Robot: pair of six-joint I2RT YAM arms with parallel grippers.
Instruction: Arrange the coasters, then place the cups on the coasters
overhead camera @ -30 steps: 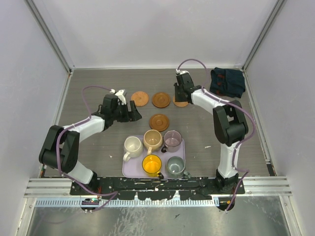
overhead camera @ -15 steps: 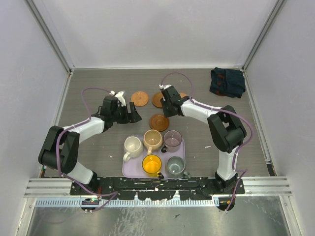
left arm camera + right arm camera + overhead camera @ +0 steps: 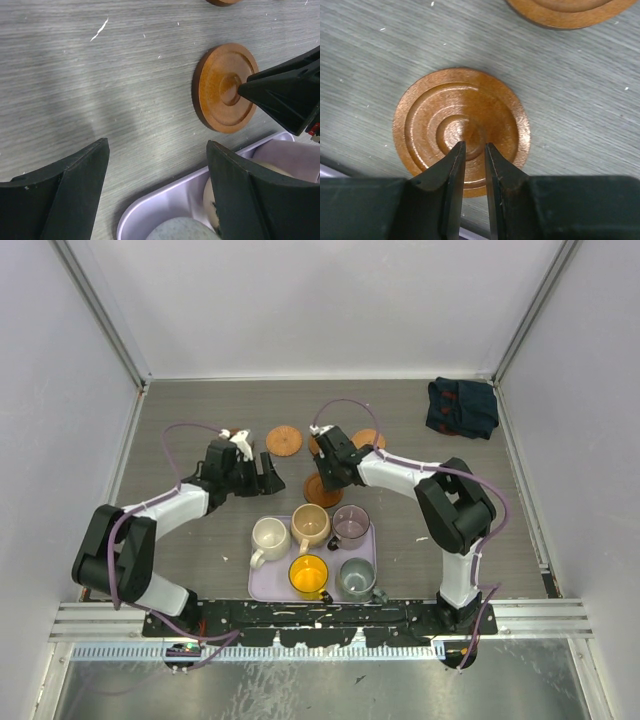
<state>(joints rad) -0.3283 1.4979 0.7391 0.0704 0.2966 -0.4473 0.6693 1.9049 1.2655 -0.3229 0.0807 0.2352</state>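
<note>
Several brown coasters lie on the table: one (image 3: 284, 441) at the far left, one (image 3: 368, 438) at the far right, one (image 3: 314, 446) half hidden behind my right arm. The nearest coaster (image 3: 324, 495) (image 3: 460, 125) (image 3: 225, 87) lies just beyond the tray. My right gripper (image 3: 325, 480) (image 3: 474, 147) hovers over its centre, jaws a narrow gap apart, holding nothing. My left gripper (image 3: 262, 472) (image 3: 157, 150) stands wide open and empty, left of that coaster. The cups sit in the tray: cream-white (image 3: 270, 537), tan (image 3: 310, 526), mauve (image 3: 351, 525), yellow (image 3: 309, 575), grey-green (image 3: 356, 577).
The lavender tray (image 3: 255, 582) (image 3: 165, 197) lies at the near middle, its far corner just short of my left gripper. A dark folded cloth (image 3: 462, 405) is at the far right corner. Grey walls close in the table on three sides.
My right arm has swung left and nearer, from the far-right coaster to above the coaster by the tray. The left arm has hardly moved.
</note>
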